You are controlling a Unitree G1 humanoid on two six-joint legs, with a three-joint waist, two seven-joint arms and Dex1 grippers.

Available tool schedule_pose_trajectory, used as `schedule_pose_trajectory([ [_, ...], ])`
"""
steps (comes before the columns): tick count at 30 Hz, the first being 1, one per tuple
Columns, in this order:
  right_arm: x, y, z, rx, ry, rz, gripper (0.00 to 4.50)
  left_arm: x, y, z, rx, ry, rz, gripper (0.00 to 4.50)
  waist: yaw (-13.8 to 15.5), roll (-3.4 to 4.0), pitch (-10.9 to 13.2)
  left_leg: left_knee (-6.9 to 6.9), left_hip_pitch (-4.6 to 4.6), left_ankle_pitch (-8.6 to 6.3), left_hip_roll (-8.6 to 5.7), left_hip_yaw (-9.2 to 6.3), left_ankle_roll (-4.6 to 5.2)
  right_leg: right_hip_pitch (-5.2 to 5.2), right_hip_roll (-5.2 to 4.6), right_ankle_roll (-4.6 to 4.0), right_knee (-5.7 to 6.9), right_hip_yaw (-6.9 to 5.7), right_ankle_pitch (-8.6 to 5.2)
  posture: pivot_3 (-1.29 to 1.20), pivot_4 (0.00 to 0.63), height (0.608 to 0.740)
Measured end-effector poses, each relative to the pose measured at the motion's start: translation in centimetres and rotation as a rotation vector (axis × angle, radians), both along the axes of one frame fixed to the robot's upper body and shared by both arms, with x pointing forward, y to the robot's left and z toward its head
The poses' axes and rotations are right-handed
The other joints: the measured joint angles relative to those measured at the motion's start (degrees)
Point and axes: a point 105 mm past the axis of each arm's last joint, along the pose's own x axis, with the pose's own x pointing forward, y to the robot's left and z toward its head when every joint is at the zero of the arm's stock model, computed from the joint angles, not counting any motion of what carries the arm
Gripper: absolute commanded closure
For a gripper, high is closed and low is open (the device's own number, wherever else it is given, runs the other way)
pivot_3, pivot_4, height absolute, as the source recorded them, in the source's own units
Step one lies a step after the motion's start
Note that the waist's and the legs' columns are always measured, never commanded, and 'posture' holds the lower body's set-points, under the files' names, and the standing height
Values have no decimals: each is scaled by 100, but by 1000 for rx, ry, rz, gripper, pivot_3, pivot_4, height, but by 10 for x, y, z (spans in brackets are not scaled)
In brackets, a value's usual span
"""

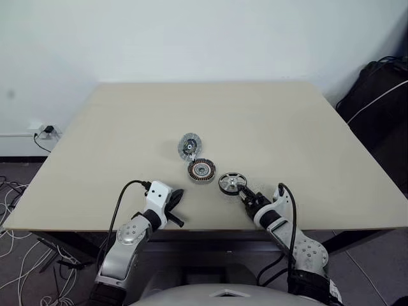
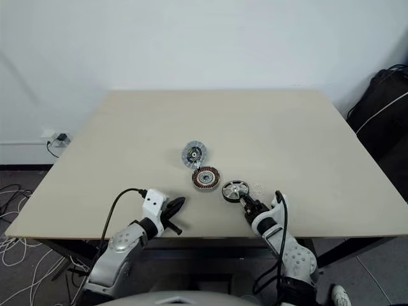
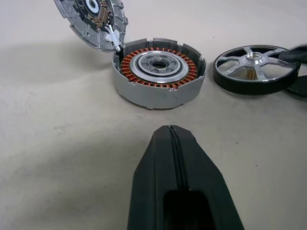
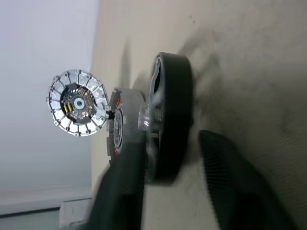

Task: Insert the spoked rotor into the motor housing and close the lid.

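My left tool (image 1: 176, 203) is closed, its two black fingers (image 3: 177, 187) pressed flat together with nothing between them; it hangs over the near edge of the desk (image 1: 115, 134), pointing toward the parts. My right tool (image 1: 245, 197) sits at the near side of the spoked rotor (image 1: 232, 183); in the right wrist view one finger (image 4: 120, 196) lies over the top of the rim and the other (image 4: 240, 187) lies beside it on the desk, so the rim stands between them; whether they already pinch it I cannot tell.

The rotor lies flat on the desk, hub up, just to the right of the motor housing (image 1: 201, 169) and apart from it by a small gap; the housing sits upright near the middle of the desk, its copper windings and silvery centre open to view; the lid (image 1: 189, 146) leans tilted against the far left side of the housing, ribbed face toward me, touching its wall.

Cables lie on the floor to the left; a black bag (image 1: 376, 95) rests beyond the right corner.
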Motion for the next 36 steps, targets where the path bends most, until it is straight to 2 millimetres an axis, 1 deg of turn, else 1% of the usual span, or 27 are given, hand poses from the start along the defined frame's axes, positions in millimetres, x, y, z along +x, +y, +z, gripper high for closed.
schedule_pose_trajectory([
  [1,0,1,2,6,-7,2,3958,0,0,0,0,0,0,4500,-1,-7,-4,0,1,0,0,0,0,1,0,0,0,0,0,0,0,740],
  [2,1,1,2,9,-9,4,4108,0,0,0,0,-1,-1,4500,-3,-13,-8,1,2,0,0,0,0,2,0,0,0,0,0,0,0,740],
  [12,-2,0,0,19,1,-7,4107,1,0,0,1,-1,-1,4500,1,-18,-14,2,2,-2,0,0,-1,5,-1,4,-3,0,2,0,0,740],
  [18,-3,-2,4,26,-11,-24,4107,0,0,0,2,0,-1,4500,3,-8,-8,0,-4,-3,0,1,-1,-2,-3,3,-3,0,1,0,0,740],
  [20,1,-4,10,8,-37,-39,4107,0,1,0,2,0,0,4500,2,1,-3,2,-12,-1,0,1,4,-10,-3,4,-2,0,2,0,0,740],
  [23,9,-5,26,-13,-99,-54,4107,1,2,0,3,-1,3,4500,-6,2,-2,1,-17,0,0,2,5,-17,-1,3,-1,0,3,0,0,740],
  [26,20,3,39,-18,-150,-34,4107,1,2,0,1,-3,7,4500,-3,2,-2,2,-18,1,0,2,6,-18,0,-23,0,0,19,0,0,740],
  [31,35,24,55,-18,-206,34,4107,-2,5,-3,2,10,20,4500,-11,3,-2,2,-19,2,-1,3,6,-20,2,-27,0,1,21,0,0,740],
  [34,42,38,59,-12,-219,79,4107,-3,8,-4,3,12,32,4500,-6,2,-2,2,-17,2,0,3,6,-19,3,-27,1,0,22,0,0,740],
  [36,46,46,56,-2,-213,105,4107,-2,10,-4,6,10,44,4500,-2,2,-2,3,-17,3,-1,3,6,-19,3,-28,1,0,22,0,0,740],
])
